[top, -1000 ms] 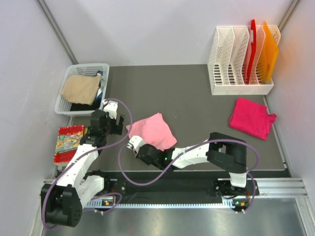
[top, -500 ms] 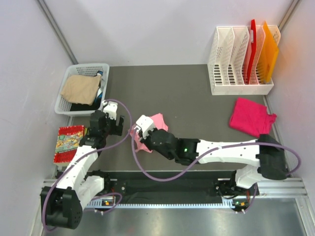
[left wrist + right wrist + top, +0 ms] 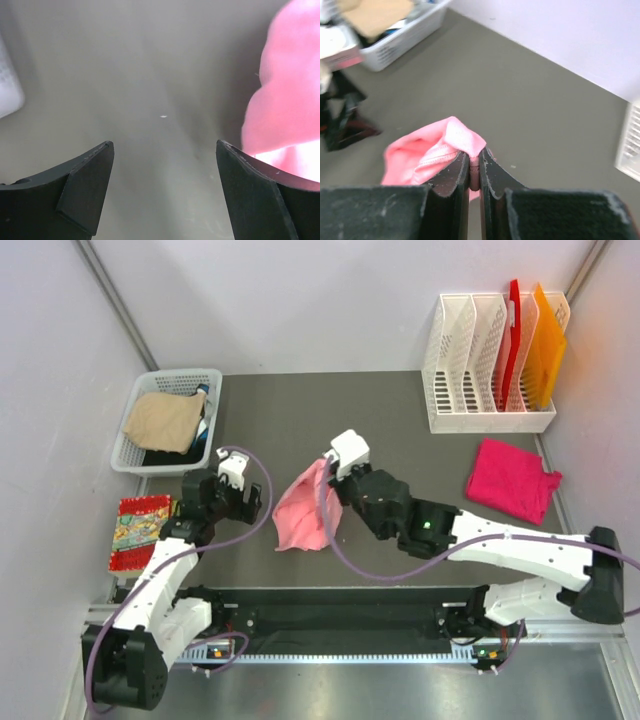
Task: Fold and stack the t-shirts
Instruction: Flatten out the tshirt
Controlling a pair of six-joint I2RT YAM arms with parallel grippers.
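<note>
Cloth of the salmon-pink t-shirt (image 3: 300, 515) is gripped at one edge by the right claw (image 3: 330, 466), whose jaws are clenched tight on a fold of it. From that grip the shirt hangs bunched over the middle of the table (image 3: 400, 420). The left claw (image 3: 254, 502) sits just to the shirt's left, jaws spread wide and grasping nothing. The magenta t-shirt (image 3: 512, 480) lies on the table's right side, well apart, near the white rack (image 3: 490, 422).

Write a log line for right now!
right gripper: shut on pink t-shirt | left gripper: open, empty | magenta t-shirt: untouched, far right
</note>
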